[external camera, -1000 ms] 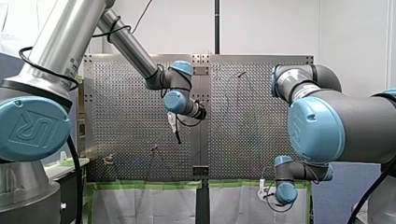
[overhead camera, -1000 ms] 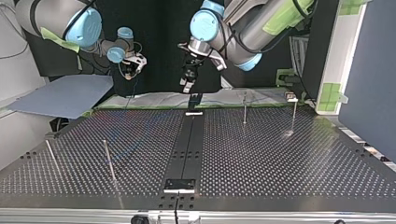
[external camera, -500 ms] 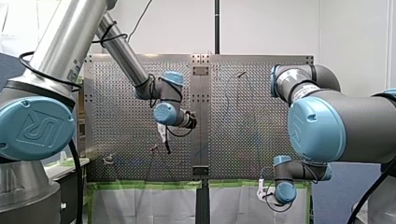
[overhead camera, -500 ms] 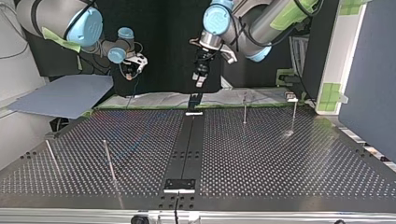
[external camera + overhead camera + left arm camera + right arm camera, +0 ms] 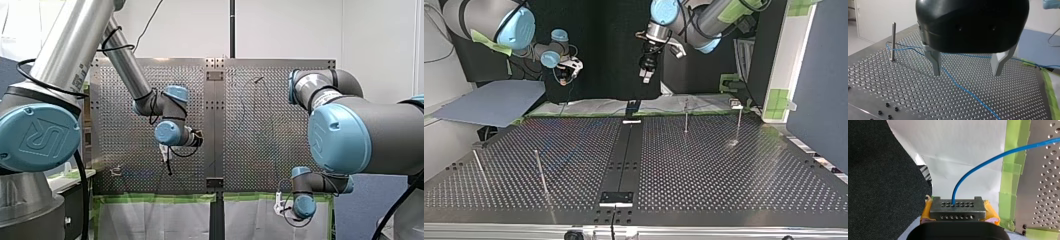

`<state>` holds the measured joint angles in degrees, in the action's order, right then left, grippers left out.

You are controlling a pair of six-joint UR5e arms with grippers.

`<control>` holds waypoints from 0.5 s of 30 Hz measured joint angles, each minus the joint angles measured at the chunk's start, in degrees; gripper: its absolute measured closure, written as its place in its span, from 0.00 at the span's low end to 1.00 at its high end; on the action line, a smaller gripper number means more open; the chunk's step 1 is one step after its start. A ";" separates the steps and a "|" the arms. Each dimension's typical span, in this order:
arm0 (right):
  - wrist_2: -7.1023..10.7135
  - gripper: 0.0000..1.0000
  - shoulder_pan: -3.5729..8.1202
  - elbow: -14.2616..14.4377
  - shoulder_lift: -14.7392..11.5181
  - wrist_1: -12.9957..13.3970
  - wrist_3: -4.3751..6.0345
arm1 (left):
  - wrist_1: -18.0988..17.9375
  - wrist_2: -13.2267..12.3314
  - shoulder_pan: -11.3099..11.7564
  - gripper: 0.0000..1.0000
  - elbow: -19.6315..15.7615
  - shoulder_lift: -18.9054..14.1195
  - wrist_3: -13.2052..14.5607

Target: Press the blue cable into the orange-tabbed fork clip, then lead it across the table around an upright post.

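Blue cable [image 5: 968, 92]: thin, light and limp. I'd expect it to sag and snake rather than hold a shape, and to slip through a loose pinch. It lies slack on the worktop, running from the post to beneath the left hand and on past it.
Worktop [image 5: 885, 82]: perforated metal; the cable should slide over it easily.
Left hand [image 5: 966, 74]: spread wide open and holding nothing. It hangs above the cable, which passes close by one fingertip.
Right hand [image 5: 958, 203]: just off the worktop's edge, clamped on the cable's end — the line rises straight out of its grip.
Post [image 5: 893, 41]: upright. The cable meets its lower part — wrapped or merely beside, I cannot tell.
Where to grip: my guess is the stretch under the left hand, pinched firmly crosswise.
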<state>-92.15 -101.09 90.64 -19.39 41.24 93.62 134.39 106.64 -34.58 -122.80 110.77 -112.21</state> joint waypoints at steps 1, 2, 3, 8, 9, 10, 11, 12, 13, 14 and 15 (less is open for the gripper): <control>-0.07 1.00 -0.05 -0.01 0.00 -0.06 0.00 | -0.46 0.04 0.00 0.02 -0.48 0.00 0.02; -0.16 1.00 -0.11 -0.02 0.00 -0.13 0.00 | -0.92 0.07 0.01 0.02 -0.93 0.00 0.06; -0.20 1.00 -0.14 -0.02 0.00 -0.17 0.00 | -1.54 0.13 0.02 0.02 -1.54 0.00 0.14; -0.31 1.00 -0.19 -0.04 0.00 -0.26 0.00 | -2.90 0.25 0.09 0.02 -2.91 0.00 0.37; -0.31 1.00 -0.19 -0.05 0.00 -0.26 0.00 | -3.00 0.26 0.09 0.02 -3.02 0.00 0.39; -0.32 1.00 -0.20 -0.05 0.00 -0.26 0.00 | -3.05 0.26 0.09 0.02 -3.07 0.00 0.40; -0.32 1.00 -0.20 -0.05 0.00 -0.26 0.00 | -3.08 0.27 0.10 0.02 -3.10 0.00 0.40; -0.32 1.00 -0.20 -0.06 0.00 -0.27 0.00 | -3.10 0.27 0.10 0.02 -3.12 0.00 0.41; -0.32 1.00 -0.21 -0.05 0.00 -0.26 0.00 | -3.11 0.27 0.10 0.02 -3.13 0.00 0.41; -0.32 1.00 -0.21 -0.05 0.00 -0.27 0.00 | -3.12 0.27 0.10 0.02 -3.13 0.00 0.42; -0.32 1.00 -0.21 -0.05 0.00 -0.27 0.00 | -3.13 0.27 0.11 0.02 -3.13 0.00 0.42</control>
<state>-92.47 -101.29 90.58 -19.39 40.97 93.62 131.26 106.91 -34.48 -125.93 110.77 -111.79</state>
